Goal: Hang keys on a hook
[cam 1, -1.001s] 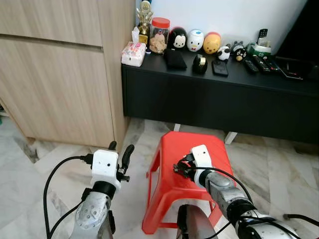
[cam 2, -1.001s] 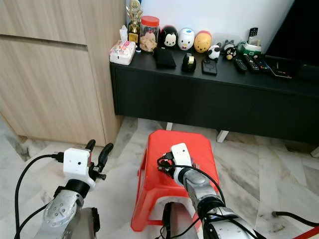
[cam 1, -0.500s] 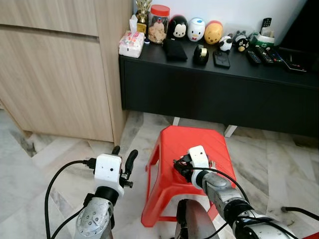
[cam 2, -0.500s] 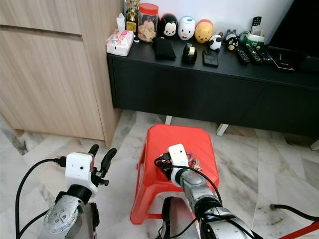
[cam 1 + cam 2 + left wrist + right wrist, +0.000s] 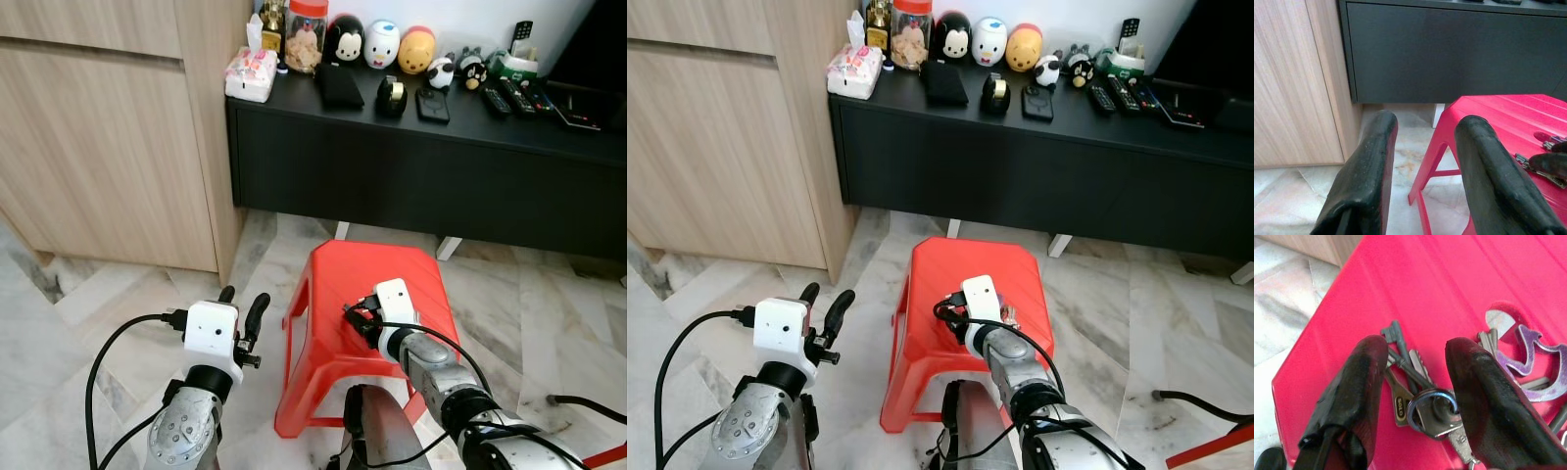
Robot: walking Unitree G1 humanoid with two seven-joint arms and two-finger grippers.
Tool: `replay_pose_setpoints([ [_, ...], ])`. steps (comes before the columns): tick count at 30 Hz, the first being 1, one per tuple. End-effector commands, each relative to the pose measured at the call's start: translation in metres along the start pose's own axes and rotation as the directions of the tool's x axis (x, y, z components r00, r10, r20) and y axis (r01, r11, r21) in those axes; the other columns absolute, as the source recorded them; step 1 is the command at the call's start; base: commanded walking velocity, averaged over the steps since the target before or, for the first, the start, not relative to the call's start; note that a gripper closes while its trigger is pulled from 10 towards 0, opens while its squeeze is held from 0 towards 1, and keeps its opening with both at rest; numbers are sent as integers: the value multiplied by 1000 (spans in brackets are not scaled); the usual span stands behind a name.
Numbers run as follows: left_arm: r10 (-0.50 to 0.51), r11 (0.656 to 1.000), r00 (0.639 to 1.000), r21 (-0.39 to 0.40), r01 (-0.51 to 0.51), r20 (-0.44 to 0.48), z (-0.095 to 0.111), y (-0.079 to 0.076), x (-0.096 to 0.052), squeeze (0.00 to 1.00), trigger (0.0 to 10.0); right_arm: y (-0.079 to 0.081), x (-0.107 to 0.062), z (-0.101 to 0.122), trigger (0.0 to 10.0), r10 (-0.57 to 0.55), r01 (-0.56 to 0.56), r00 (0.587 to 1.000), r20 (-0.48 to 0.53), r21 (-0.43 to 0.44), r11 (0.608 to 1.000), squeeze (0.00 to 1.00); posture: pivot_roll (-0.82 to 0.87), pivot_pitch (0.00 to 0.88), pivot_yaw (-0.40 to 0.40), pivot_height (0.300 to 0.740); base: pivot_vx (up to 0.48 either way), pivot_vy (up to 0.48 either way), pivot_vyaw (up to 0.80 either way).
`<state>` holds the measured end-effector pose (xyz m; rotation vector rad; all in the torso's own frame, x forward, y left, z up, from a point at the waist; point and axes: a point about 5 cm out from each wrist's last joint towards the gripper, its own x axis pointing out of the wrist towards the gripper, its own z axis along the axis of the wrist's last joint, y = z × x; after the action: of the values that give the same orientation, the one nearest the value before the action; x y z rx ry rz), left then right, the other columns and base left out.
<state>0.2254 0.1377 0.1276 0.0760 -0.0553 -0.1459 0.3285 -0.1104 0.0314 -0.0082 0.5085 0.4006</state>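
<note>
Straddling the metal keys on a blue split ring (image 5: 1422, 401) atop the red plastic stool (image 5: 338, 284), the right gripper (image 5: 1415, 382) stayed open after nearing; grasp pending.

The left gripper (image 5: 1422, 171) has its two black fingers (image 5: 1369, 171) spread apart, with nothing between them. Past them stands a red stool (image 5: 1498, 120), its ribbed seat partly behind one finger and one leg reaching down to the marble floor (image 5: 1405, 156). On the seat lie keys (image 5: 1547, 142), and the dark tip of the right gripper (image 5: 1552, 164) sits just over them. Behind the stool runs a black cabinet (image 5: 1449, 54), and beside it stands a light wooden cupboard (image 5: 1298, 83).
</note>
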Motion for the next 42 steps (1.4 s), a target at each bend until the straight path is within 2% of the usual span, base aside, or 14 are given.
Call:
replay_pose_setpoints([
  [1, -12, 1000, 1000, 0, 12, 11, 4, -5, 0, 0, 10000, -8, -3, 3, 10000, -15, 15, 1000, 25, 6, 1000, 0, 74, 137, -184, 550, 0, 0, 0],
  [6, -15, 1000, 1000, 0, 15, 8, 3, -5, 1, 0, 10000, -11, -4, 1, 10000, -23, 23, 1000, 13, -2, 1000, 0, 69, 135, -184, 550, 0, 0, 0],
  [10, -17, 1000, 1000, 0, 17, 6, 3, -6, 1, 0, 10000, -14, -6, -10, 10000, -38, 37, 998, -46, -26, 999, 0, 71, 133, -185, 550, 0, 0, 0],
  [22, -18, 1000, 1000, 1, 18, 1, 1, -5, 2, 0, 10000, -18, -11, -22, 10000, -42, 40, 994, -100, -26, 999, 0, 64, 133, -184, 550, 0, 0, 0],
  [24, -19, 1000, 1000, 1, 19, 2, 1, -5, 2, 0, 10000, -17, -11, -23, 4745, -35, 33, 994, -102, -23, 999, 0, 65, 132, -185, 550, 0, 0, 0],
  [25, -19, 1000, 1000, 1, 19, 2, 1, -5, 3, 0, 10000, -17, -11, -23, 4745, -34, 32, 994, -103, -23, 999, 0, 65, 132, -185, 550, 0, 0, 0],
  [26, -17, 1000, 1000, 3, 17, 0, 1, -5, 3, 0, 10000, -16, -10, -22, 0, -29, 27, 994, -102, -23, 999, 0, 64, 131, -185, 550, 0, 0, 0],
  [34, -13, 1000, 1000, 6, 13, 0, 0, -3, 4, 0, 10000, -15, -9, -16, 0, -19, 16, 996, -86, -25, 1000, 0, 64, 127, -187, 550, 0, 0, 0],
  [42, -5, 1000, 1000, 11, 5, 6, 1, -1, 5, 0, 10000, -12, -7, -8, 0, -1, -2, 998, -57, -67, 998, 0, 69, 117, -189, 550, 0, 0, 0],
])
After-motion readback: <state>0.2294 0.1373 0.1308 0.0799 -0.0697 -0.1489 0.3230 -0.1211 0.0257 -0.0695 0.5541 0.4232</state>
